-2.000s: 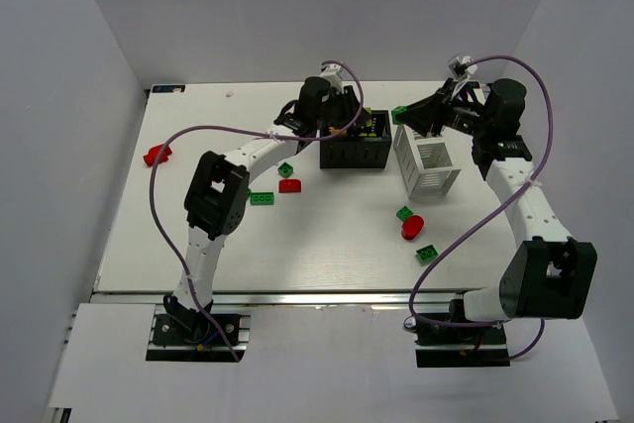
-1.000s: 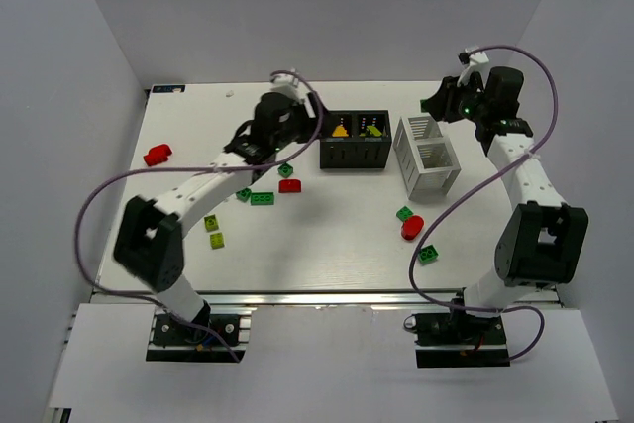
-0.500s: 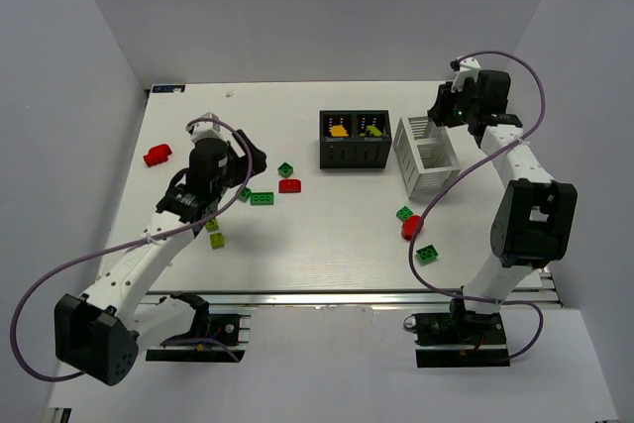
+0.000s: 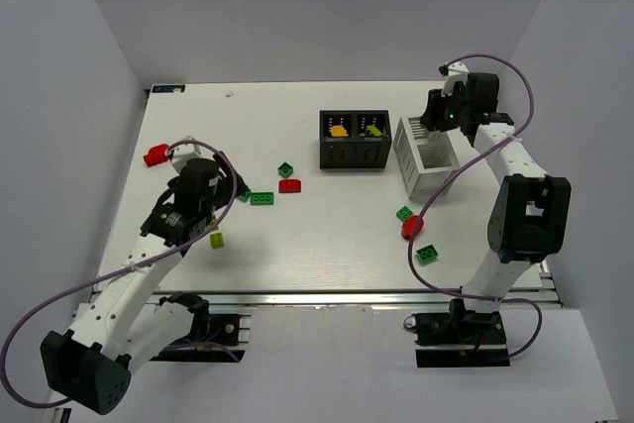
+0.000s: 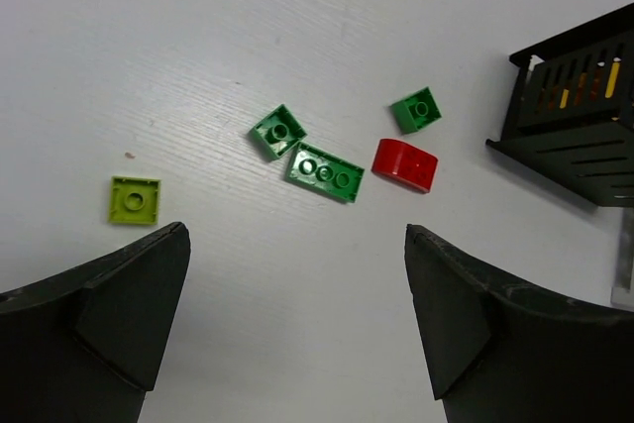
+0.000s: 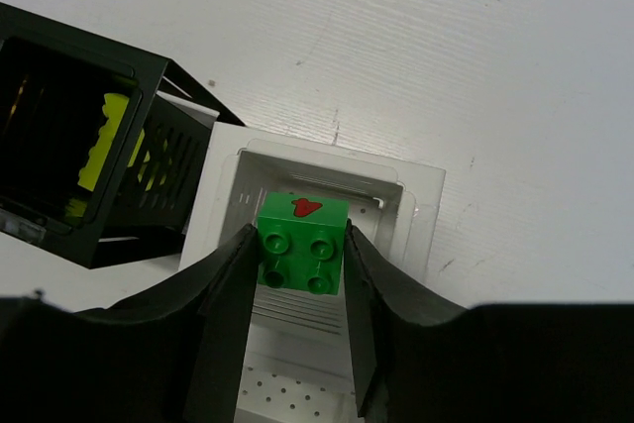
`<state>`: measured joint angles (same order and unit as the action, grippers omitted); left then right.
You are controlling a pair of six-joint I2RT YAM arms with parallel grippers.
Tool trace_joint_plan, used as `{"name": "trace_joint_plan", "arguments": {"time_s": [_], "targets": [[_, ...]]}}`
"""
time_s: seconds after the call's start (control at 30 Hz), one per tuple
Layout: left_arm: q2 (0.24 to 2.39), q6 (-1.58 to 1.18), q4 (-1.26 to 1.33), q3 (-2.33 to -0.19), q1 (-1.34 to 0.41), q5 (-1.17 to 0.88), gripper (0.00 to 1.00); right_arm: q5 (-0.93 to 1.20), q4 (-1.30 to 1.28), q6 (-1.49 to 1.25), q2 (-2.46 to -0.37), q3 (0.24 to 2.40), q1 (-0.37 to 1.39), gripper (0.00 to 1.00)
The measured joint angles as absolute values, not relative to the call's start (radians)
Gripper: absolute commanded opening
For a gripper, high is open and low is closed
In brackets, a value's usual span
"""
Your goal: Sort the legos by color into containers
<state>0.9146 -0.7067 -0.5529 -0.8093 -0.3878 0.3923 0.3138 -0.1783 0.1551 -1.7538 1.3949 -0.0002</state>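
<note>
A green brick [image 6: 302, 235] is clamped in the right hand [image 6: 298, 276] above the white basket [image 6: 422, 195] at two o'clock. Release is judged due next. The left hand [image 5: 297, 316] is spread apart.

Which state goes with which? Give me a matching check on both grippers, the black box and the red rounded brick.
Things:
1. left gripper
2. right gripper
3. black box
4. red rounded brick

States:
A. shut on green brick above white basket
B. open, empty
C. lying beside long green brick
D. lime piece inside

Pairs: 1-B, 2-A, 3-D, 4-C
</note>
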Motion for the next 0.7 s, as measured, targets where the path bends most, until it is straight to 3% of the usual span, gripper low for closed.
{"name": "trace_joint_plan", "arguments": {"time_s": [0.3,0.43,0.63,0.67,0.7], "targets": [[0.884,-0.77,-0.666,-0.802,-0.339,0.419,0.98,0.316,-0.184,0.16,-1.765,1.408,0.0,0.63],[0.902,-0.784,-0.692,-0.794,-0.294,0.392,0.98,0.356,-0.192,0.172,-1.764,1.448,0.0,0.89],[0.959,-0.76,-0.722,-0.792,-0.218,0.331,0.98,0.669,-0.117,0.329,-1.622,1.365,-0.002,0.89],[0.969,-0.752,-0.725,-0.789,-0.199,0.32,0.98,0.742,-0.112,0.358,-1.575,1.327,-0.002,0.85],[0.978,-0.741,-0.725,-0.783,-0.176,0.305,0.98,0.819,-0.121,0.392,-1.54,1.307,0.001,0.69]]}}
